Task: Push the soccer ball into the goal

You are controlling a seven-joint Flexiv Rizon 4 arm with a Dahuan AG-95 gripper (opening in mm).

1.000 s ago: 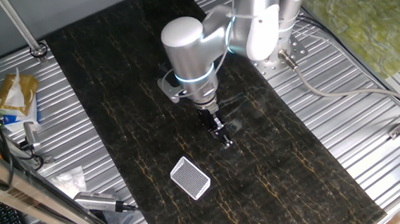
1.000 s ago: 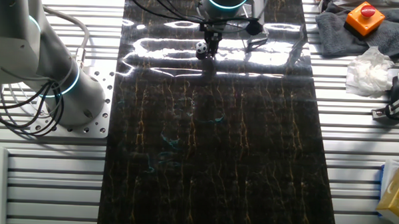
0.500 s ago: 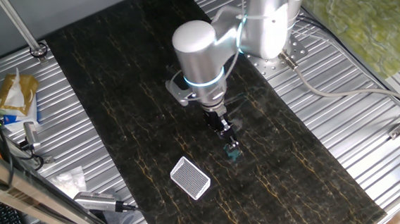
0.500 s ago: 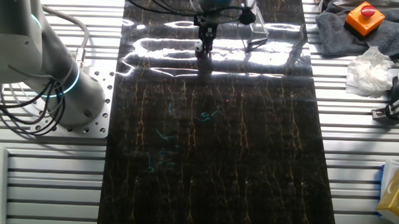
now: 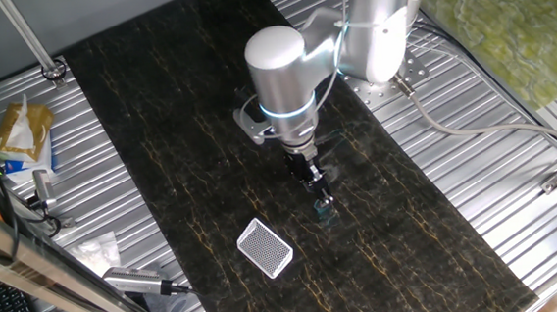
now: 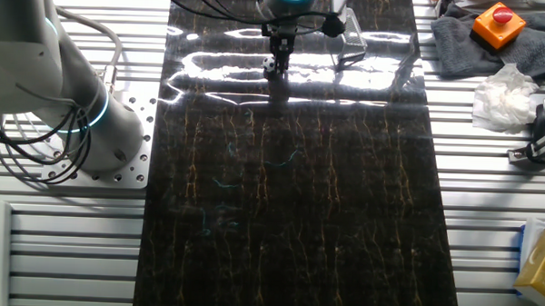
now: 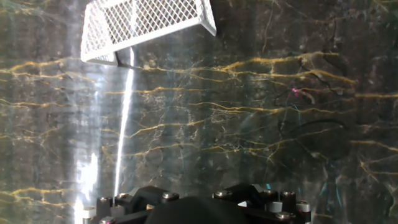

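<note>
One goal (image 7: 146, 28): white frame, grey mesh | soccer ball (image 6: 269, 66): tiny, at claw (image 5: 323, 208) | claw opening unclear

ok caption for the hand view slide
Hand camera looks across the dark marble tabletop toward the white mesh goal.

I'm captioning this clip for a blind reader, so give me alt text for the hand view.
A white-framed mesh goal sits at the top left on a dark, gold-veined marble table, seen from the gripper's dark body at the bottom edge. No ball is visible.
</note>
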